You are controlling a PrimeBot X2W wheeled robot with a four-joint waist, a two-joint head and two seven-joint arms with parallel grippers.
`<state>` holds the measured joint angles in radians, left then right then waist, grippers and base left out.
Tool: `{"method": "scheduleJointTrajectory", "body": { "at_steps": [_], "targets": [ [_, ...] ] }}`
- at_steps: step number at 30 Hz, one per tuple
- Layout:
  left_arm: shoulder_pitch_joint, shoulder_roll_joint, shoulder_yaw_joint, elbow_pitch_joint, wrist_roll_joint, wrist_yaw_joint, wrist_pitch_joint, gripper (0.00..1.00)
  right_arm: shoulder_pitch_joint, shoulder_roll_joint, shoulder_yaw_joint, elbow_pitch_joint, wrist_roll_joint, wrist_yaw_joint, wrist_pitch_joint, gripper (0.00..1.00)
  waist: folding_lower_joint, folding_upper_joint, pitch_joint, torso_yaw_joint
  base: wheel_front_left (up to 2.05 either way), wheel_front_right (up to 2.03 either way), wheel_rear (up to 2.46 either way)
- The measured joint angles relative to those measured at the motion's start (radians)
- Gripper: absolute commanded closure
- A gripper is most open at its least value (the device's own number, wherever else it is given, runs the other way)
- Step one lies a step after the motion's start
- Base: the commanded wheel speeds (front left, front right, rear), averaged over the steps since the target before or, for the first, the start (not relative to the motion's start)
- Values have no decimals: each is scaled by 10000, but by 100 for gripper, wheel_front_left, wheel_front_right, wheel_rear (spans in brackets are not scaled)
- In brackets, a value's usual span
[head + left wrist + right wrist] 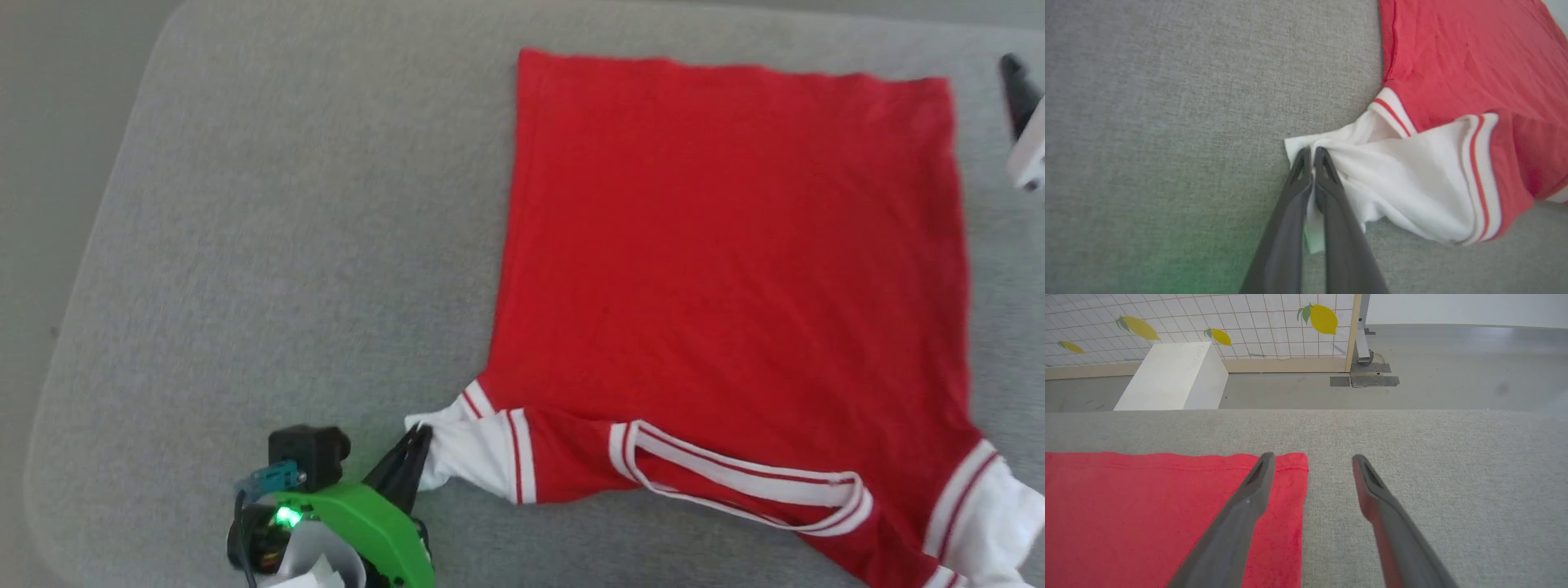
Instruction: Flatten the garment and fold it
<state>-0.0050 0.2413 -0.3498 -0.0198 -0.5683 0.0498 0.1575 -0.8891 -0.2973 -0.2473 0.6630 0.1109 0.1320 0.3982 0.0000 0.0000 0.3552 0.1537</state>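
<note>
Clamping left hand (1312,153) on white sleeve (1412,183) of red jersey (735,245); hovering right hand (1312,459), fingers apart, at hem corner. Judging flattening nearly done on grey surface (286,245); sleeves bunched, folding not begun.

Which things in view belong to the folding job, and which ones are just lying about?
Job: red jersey; left gripper, shut on its white sleeve; right gripper, open; grey padded table.
Lying about: white block; lemon-patterned screen.
</note>
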Motion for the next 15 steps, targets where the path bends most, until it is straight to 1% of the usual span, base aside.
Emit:
{"method": "scheduleJointTrajectory", "body": {
  "at_steps": [6,11,12,13,14,15],
  "targets": [
    [-419,-184,-153,-35,104,-215,-355,100,-1111,-364,-384,681,-721,0,1534,0,0,0,921,518,0,0,0],
    [-601,-305,-270,-244,144,-337,-589,100,-1479,-405,-596,763,-1358,0,2928,0,0,0,1598,892,0,0,0],
    [-615,-324,-290,-280,144,-374,-627,100,-1519,-405,-612,748,-1480,0,3225,4,0,0,1716,957,0,0,0],
    [-639,-339,-311,-313,144,-395,-639,100,-1589,-407,-675,654,-1576,0,3442,54,0,0,1822,1021,0,0,0],
    [-647,-357,-326,-345,144,-401,-673,100,-1679,-414,-725,554,-1664,0,3641,71,0,0,1898,1065,0,0,0],
    [-653,-374,-345,-376,144,-401,-715,100,-1769,-424,-740,422,-1774,0,3887,98,0,0,1983,1114,0,0,0]
  ]
}}
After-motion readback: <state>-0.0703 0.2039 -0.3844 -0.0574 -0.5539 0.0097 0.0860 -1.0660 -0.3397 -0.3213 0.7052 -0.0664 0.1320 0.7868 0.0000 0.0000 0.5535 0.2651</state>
